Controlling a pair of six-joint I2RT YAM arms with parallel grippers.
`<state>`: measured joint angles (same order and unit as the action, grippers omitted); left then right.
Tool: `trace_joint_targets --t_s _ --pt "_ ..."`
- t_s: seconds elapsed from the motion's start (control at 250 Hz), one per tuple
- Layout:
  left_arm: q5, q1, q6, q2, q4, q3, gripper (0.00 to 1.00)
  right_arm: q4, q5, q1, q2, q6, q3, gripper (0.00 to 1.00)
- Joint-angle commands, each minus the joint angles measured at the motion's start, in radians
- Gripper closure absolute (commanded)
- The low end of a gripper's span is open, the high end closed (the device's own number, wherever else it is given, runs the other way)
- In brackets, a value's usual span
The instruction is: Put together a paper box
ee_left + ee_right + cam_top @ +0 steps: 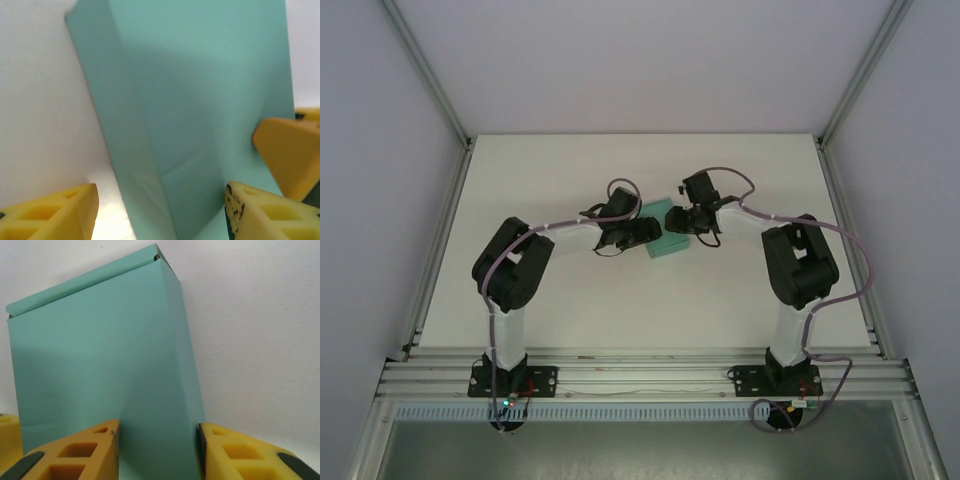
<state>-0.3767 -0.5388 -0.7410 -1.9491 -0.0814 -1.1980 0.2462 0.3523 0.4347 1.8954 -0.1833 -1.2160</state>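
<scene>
Top external view has the white table with the teal paper box around its middle, both arms meeting there. The right gripper is clamped on the box's narrow side, a yellow finger against each face. The left gripper is spread wide around a box corner, one finger touching, the other finger clear of it.
</scene>
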Motion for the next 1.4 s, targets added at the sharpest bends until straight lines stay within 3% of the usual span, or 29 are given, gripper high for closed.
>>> trace_joint_targets --t_s 0.0,0.156,0.424,0.688,0.875,0.995,1.199,1.395 --pt "0.015 -0.007 0.055 0.035 -0.108 -0.016 0.28 0.214 -0.139 0.016 0.075 0.010 0.044 0.62" --pt "-0.010 -0.008 0.038 0.084 -0.074 0.044 0.25 0.213 -0.137 0.020 0.070 0.007 0.044 0.62" --pt "-0.133 -0.009 -0.009 0.007 0.037 0.048 0.41 0.198 -0.103 0.020 0.087 0.005 0.046 0.62" --pt "-0.187 -0.018 -0.036 -0.031 0.087 0.075 0.42 0.195 -0.083 0.020 0.106 -0.001 0.043 0.63" --pt "-0.179 -0.021 -0.035 -0.068 0.080 0.064 0.56 0.192 -0.075 0.019 0.110 -0.008 0.051 0.65" --pt "-0.111 -0.023 -0.023 -0.081 0.030 0.051 0.77 0.190 -0.079 0.019 0.115 -0.012 0.062 0.65" --pt "-0.080 -0.025 -0.042 -0.094 0.051 0.072 1.00 0.168 -0.067 0.019 0.115 -0.015 0.081 0.66" --pt "-0.073 -0.028 -0.048 -0.093 0.049 0.084 1.00 0.181 -0.081 0.020 0.113 -0.001 0.072 0.66"
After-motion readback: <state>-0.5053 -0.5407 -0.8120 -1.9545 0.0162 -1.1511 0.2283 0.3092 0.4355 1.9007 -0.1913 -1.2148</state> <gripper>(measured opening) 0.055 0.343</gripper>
